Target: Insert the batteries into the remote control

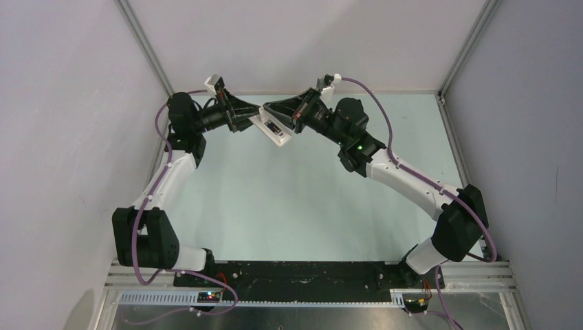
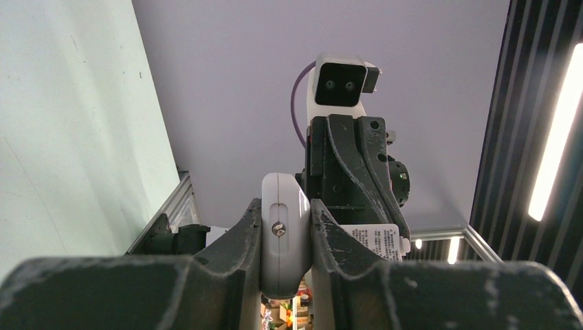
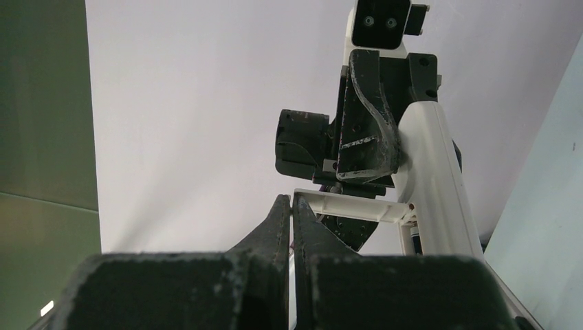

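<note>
White remote control (image 1: 275, 132) pinched between my left jaws, raised above the worktop (image 1: 289, 206); right jaws pressed together, tips just beside it, contact unclear.

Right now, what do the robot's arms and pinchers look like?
Both the left arm and right arm are white tubes joined by chunky black joints, with purple cables looping alongside. A green light glows on the right one. The left gripper and right gripper each have two scuffed black fingers and a white camera box behind.
</note>
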Motion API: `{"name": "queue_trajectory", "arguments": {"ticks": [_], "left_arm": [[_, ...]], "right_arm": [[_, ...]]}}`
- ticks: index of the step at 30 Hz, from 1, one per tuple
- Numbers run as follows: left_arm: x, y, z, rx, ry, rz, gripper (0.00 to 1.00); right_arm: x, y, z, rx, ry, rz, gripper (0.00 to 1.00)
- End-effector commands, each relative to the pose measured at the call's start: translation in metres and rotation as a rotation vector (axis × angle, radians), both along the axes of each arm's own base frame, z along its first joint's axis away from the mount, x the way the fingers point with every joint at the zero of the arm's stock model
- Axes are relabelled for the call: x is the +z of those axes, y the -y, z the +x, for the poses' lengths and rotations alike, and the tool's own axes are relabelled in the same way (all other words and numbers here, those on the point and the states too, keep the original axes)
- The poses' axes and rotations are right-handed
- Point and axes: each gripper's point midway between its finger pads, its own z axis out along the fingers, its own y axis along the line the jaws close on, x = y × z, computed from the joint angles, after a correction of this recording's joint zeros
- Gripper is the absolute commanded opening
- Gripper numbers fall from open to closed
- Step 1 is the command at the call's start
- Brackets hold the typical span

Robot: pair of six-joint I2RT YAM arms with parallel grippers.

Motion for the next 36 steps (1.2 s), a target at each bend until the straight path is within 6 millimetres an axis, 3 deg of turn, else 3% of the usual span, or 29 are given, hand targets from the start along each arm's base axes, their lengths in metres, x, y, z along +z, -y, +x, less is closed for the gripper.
{"name": "queue_trajectory", "arguments": {"ticks": [1,36], "left_arm": [[0.006,0.002,-0.005,-0.009,0.028,-0.013,0.0],[0.022,0.0,0.002,0.015,-0.008,-0.077,0.0]], "right_arm": [[0.004,0.002,0.003,-0.007,0.04,0.015,0.0],[-0.013,-0.002,0.001,0.039,0.012,0.017,0.0]]}}
